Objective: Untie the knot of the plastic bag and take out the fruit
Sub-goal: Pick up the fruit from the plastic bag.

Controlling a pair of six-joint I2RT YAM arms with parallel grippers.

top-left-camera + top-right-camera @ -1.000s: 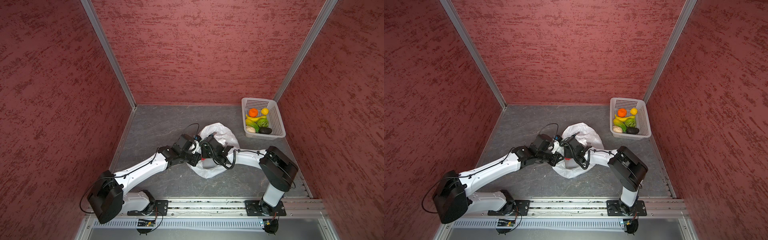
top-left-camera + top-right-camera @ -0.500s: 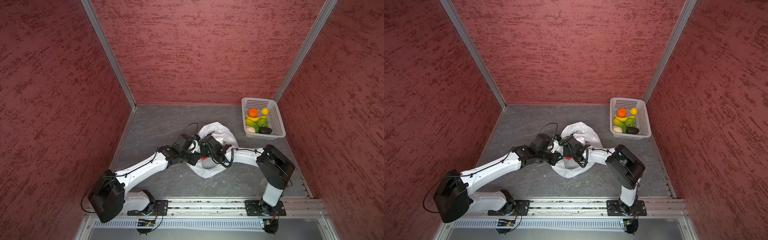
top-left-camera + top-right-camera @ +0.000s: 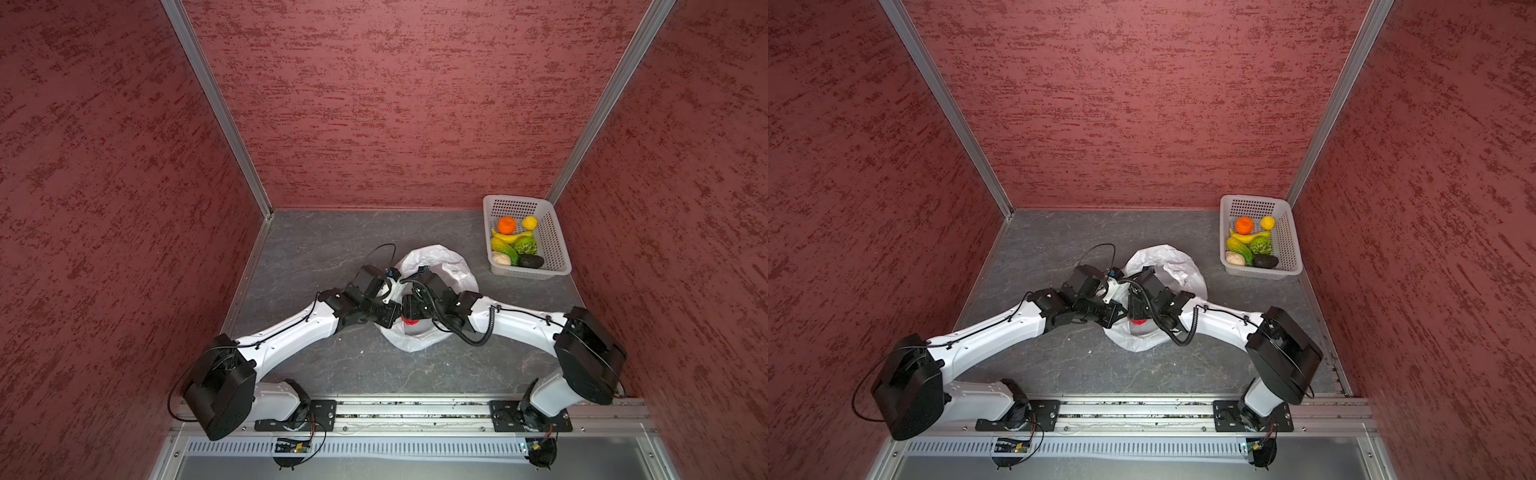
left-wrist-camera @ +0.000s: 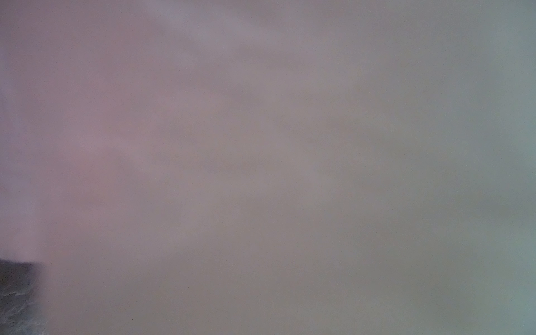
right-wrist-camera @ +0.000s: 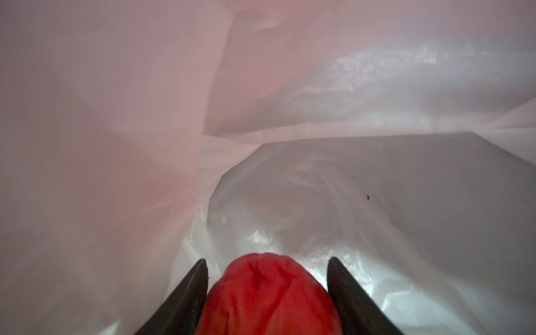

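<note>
Where red walls (image 3: 395, 104) enclose the grey surface (image 3: 332, 365), left hand (image 3: 395, 318) is closed at plastic bag (image 3: 449, 262); right hand (image 5: 267, 259) grips red apple (image 5: 266, 298) inside.

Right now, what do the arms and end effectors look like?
The left arm and right arm match: white shells, bulky black joint housings, thin black cables clipped alongside; a coiled black cable runs by the right wrist. The right end effector has two dark tapered fingers; the left end effector shows only as a black block.
</note>
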